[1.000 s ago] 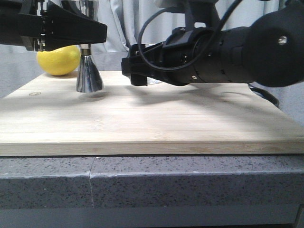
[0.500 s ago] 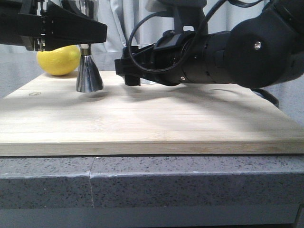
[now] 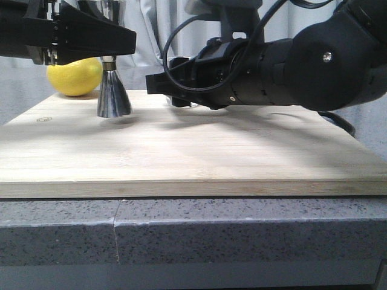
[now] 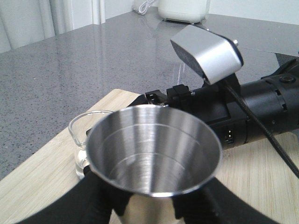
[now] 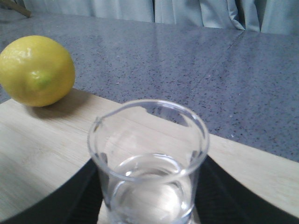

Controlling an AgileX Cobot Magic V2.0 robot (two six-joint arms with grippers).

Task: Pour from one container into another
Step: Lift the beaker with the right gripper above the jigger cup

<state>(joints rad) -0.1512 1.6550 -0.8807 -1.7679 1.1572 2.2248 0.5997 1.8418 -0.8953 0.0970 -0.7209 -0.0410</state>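
The clear glass beaker (image 5: 148, 163) stands upright between the black fingers of the right gripper (image 5: 148, 205), which reach in along both of its sides at its lower half; the fingers sit close against the glass, yet whether they actually press it cannot be told. In the front view the beaker is almost wholly hidden behind the right gripper (image 3: 163, 84), low over the far part of the wooden board (image 3: 193, 151). From the left wrist view the beaker (image 4: 84, 140) sits just beside and behind the steel jigger (image 4: 154, 154), near the board's edge.

The left gripper (image 3: 115, 41) is clamped on the jigger (image 3: 113, 93) above its narrow waist, with the black fingers (image 4: 93, 196) wrapped on either side of the upper cup. The jigger's flared base hangs above the board.

The beaker is thin, transparent and cylindrical, with a rolled rim, a small pouring lip, and a shallow pool of clear liquid in the bottom. The jigger is polished metal, hourglass shaped, its upper cup open and showing faint rings inside. The board is pale, fine-grained wood with a square edge, lying on a speckled grey stone table (image 3: 193, 232). A yellow lemon (image 3: 74, 77), dimpled and matte, rests on the board's far left corner.
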